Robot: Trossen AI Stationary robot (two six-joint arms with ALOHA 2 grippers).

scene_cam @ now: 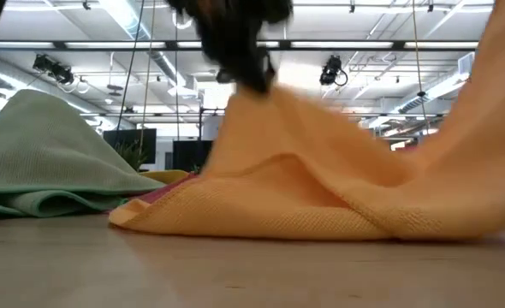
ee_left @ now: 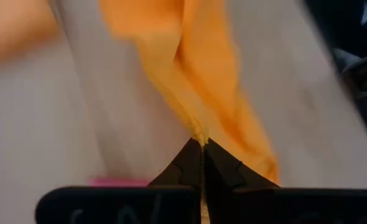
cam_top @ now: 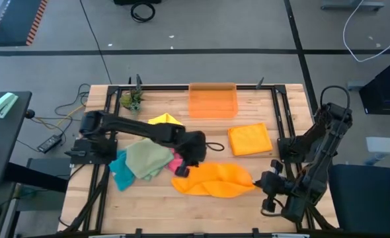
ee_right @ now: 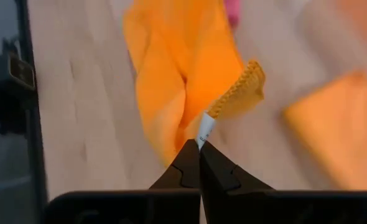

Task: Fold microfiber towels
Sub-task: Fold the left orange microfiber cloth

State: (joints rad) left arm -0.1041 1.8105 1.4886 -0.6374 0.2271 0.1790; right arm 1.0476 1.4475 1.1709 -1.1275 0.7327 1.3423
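A crumpled orange towel [cam_top: 215,180] lies near the table's front edge, stretched between my two grippers. My left gripper [cam_top: 190,164] is shut on its left end, and my right gripper [cam_top: 262,186] is shut on its right end. In the low view the left gripper [scene_cam: 251,81] holds a raised peak of the towel [scene_cam: 304,188]. A heap of sage green [cam_top: 147,158], teal [cam_top: 122,174] and pink [cam_top: 176,164] towels rests on the table just left of it. My left gripper pinches a gathered bunch of the towel's left end [ee_left: 199,138] between its two fingers, coming slanting down from above. That end is lifted into a peak [scene_cam: 254,96], while the towel's lower edge [scene_cam: 261,224] lies on the table. My right gripper pinches the towel's corner at its small white tag [ee_right: 204,132] between its fingertips, slanting down. The hemmed corner [ee_right: 241,93] sticks up beyond the fingers. The cloth beyond runs down to the table.
A folded orange towel [cam_top: 250,139] lies flat at the right centre. The translucent orange bin [cam_top: 213,100] stands at the far edge, with a yellow towel [cam_top: 165,120] to its left. A small green plant-like thing [cam_top: 131,100] sits at the far left corner.
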